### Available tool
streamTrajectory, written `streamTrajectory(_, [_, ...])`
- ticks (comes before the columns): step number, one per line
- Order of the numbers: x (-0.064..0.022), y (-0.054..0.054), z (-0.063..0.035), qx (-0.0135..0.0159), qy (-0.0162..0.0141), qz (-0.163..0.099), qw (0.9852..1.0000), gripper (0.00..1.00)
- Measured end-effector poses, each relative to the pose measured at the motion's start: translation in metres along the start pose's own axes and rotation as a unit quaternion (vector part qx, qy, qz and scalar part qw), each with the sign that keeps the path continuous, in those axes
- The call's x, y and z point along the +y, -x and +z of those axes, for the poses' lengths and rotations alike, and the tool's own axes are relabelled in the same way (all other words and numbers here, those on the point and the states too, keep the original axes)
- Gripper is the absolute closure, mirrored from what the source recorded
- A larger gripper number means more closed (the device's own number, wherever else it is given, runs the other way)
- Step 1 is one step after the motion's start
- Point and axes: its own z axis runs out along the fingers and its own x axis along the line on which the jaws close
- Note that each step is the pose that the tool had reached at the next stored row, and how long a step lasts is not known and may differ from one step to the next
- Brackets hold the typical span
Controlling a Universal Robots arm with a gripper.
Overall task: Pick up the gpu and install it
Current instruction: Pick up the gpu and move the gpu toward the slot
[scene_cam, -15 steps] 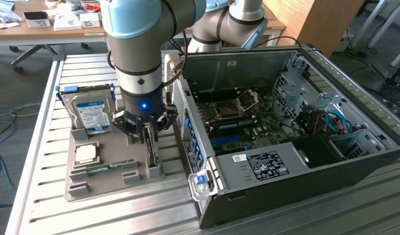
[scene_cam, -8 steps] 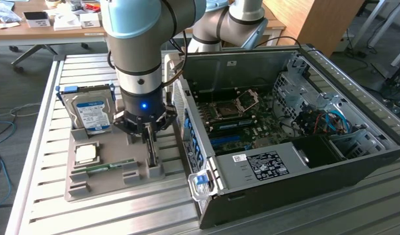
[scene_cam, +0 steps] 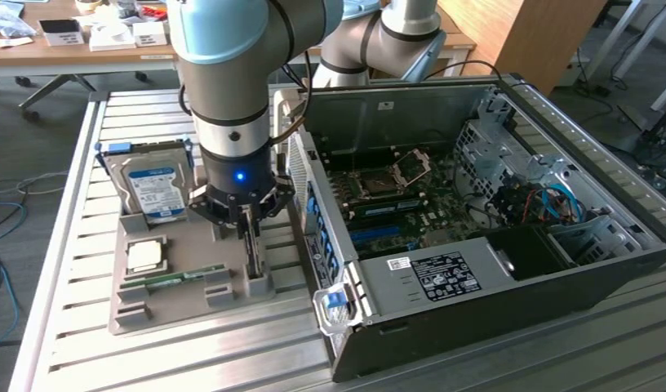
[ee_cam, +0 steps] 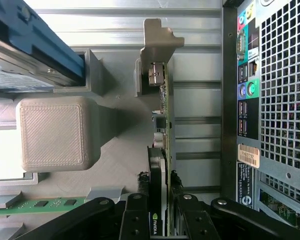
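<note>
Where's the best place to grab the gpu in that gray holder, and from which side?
Its upper long edge near mid-length, from straight above. The gpu stands on edge in the gray holder, so its thin top is exposed with flat faces either side.

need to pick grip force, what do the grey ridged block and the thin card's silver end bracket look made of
Grey ridged block: likely 3D-printed plastic, matte, fine layer lines. Silver end bracket of the thin green gpu card: seemingly bent sheet metal, dull sheen, folded tab.

Bright diffuse light, soft shadows on table (scene_cam: 72, 327); wrist view patch blown white, perhaps glare.
</note>
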Motion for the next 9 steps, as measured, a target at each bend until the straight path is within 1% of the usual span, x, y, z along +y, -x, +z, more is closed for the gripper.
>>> streamTrajectory(6, [0.0000,0.0000,0.0000,0.0000,0.0001,-0.001,1.0000,0.73])
streamTrajectory(9, [0.0000,-0.0001,0.0001,0.0004,0.0003,-0.010,0.9999,0.73])
